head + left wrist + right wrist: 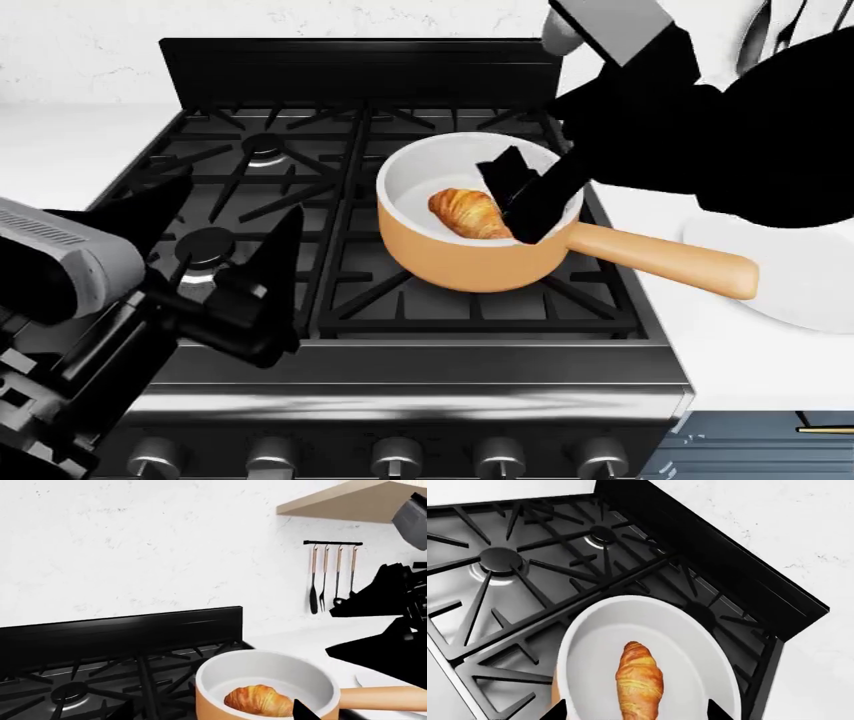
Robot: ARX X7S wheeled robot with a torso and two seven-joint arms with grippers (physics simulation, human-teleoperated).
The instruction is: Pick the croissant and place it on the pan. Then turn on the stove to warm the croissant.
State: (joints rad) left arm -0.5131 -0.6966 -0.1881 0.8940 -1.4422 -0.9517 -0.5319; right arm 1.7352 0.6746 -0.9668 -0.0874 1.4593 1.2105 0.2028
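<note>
While jaws gape (apparently), croissant [469, 213] occupies pan [441, 262].

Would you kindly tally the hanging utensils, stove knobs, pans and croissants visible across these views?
Hanging utensils: 4
Stove knobs: 5
Pan: 1
Croissant: 1
Total: 11

2 matte-black angular arms with pale grey ribbed wrist housings and black wedge-shaped fingers [514, 185].
</note>
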